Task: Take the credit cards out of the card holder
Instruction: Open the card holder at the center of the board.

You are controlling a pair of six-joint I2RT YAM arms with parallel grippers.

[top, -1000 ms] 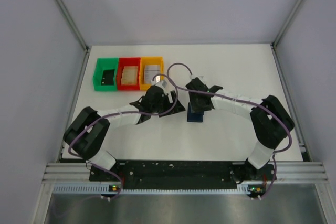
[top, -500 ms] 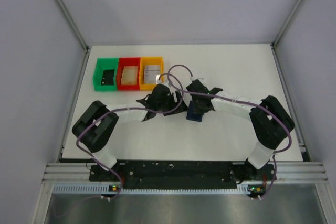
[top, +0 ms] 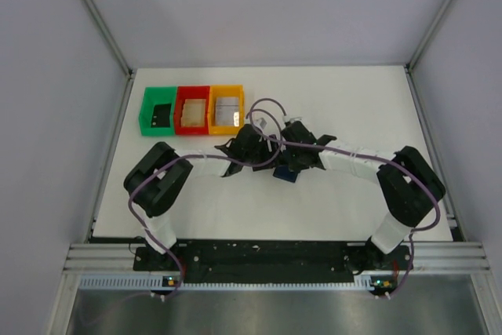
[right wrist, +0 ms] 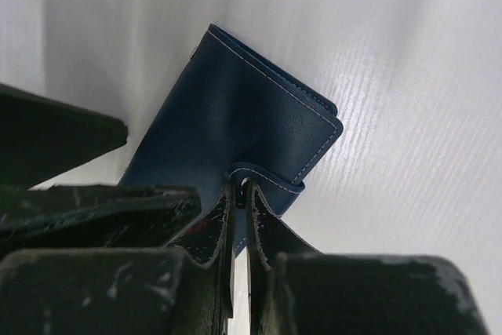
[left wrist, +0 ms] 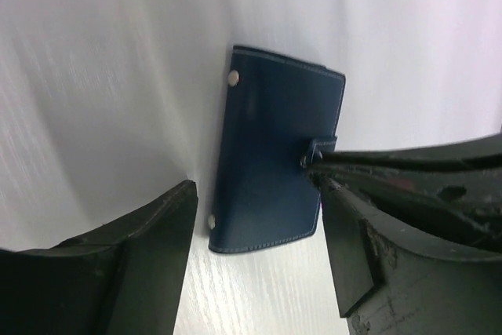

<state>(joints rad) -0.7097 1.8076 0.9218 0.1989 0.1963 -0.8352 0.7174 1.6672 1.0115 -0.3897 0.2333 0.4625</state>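
card holder (left wrist: 274, 154) on table (top: 353, 107) between left pincer (left wrist: 255, 229) and right pincer (right wrist: 239, 194), bins (top: 192, 110) behind-left

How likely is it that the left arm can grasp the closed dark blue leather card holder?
Probably yes. The left gripper stands open, the card holder lying between its fingers; only the right gripper, shut on the closing strap, crowds one edge.

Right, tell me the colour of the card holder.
The card holder is dark blue with pale edge stitching; clearest in the right wrist view.

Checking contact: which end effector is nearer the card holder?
Right. The right end effector pinches the card holder by its strap; the left end effector hangs open beside it.
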